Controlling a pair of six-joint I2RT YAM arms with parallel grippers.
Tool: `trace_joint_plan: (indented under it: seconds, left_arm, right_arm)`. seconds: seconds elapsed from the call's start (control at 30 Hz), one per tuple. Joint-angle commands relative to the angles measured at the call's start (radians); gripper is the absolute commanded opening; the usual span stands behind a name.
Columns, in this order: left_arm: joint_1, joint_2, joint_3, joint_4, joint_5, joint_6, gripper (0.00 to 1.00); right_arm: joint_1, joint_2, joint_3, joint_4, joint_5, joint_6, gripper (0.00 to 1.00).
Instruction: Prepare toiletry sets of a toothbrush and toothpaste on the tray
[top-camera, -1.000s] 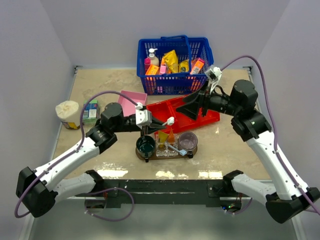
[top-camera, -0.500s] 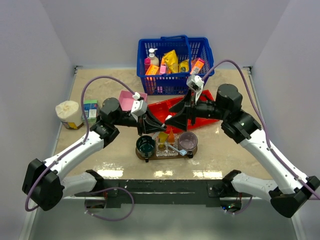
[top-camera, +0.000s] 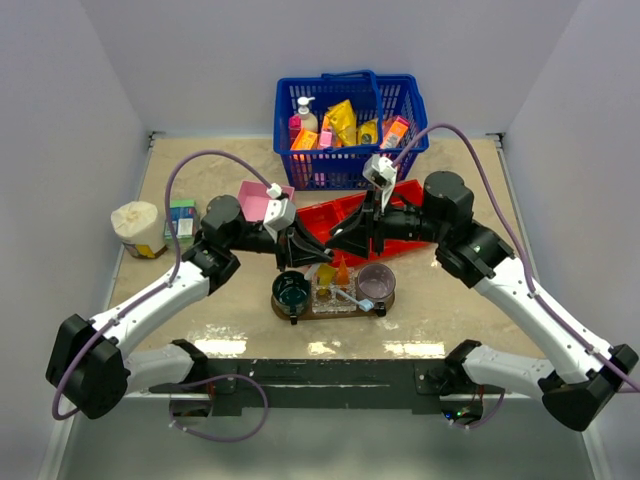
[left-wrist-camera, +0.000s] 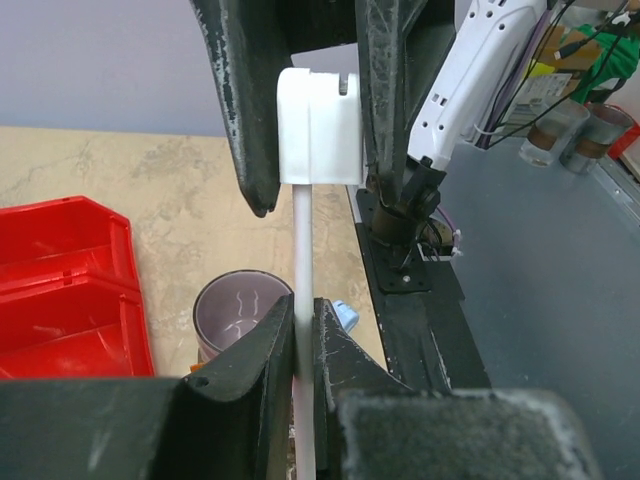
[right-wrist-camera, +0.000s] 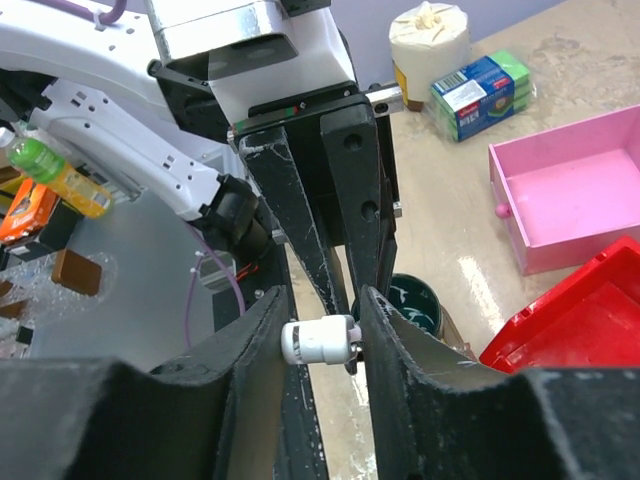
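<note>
Gripping the toothbrush (left-wrist-camera: 304, 250) by its thin white shaft, the left pincer (left-wrist-camera: 305, 325) is clenched tight, its two dark fingers pressed against the shaft on either side. The shaft runs straight out from between them. Its blocky white end sits between the fingers of the right pincer (right-wrist-camera: 320, 340), which faces the left one head-on. In the right wrist view those fingers lie against both sides of the white end, so the right pincer is grasping the toothbrush as well. The toothbrush bridges the two pincers, off the table (top-camera: 430, 305).

From above, the pincers meet just behind the tray (top-camera: 390, 298) and in front of the red bin (top-camera: 420, 232). There the toothbrush is mostly hidden between the black fingers. On the tray a dark green cup (top-camera: 291, 291) stands at the left end and a purple cup (top-camera: 376, 280) at the right end. Between them are two orange-yellow toothpaste tubes (top-camera: 342, 271), and a second toothbrush (top-camera: 350, 296) lies toward the front.
</note>
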Motion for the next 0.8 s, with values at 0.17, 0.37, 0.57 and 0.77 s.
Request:
trace_joint_plan:
  seconds: [0.17,0.37,0.57,0.77]
  left_arm:
    - [0.009,-0.003,-0.025,0.093,-0.011,-0.039,0.0]
    - [0.007,-0.012,-0.026,0.09,-0.043,-0.039,0.07]
    - [0.013,-0.027,-0.031,0.076,-0.069,-0.019,0.41]
    - [0.029,-0.044,-0.034,0.042,-0.093,0.018,0.64]
  right_arm:
    - [0.017,-0.005,-0.013,0.046,0.026,-0.02,0.21]
    - [0.02,-0.003,-0.011,0.053,0.034,-0.02,0.08]
    - [0.021,-0.005,0.012,0.011,0.089,-0.057,0.05]
    - [0.023,-0.012,0.023,-0.021,0.134,-0.089,0.02]
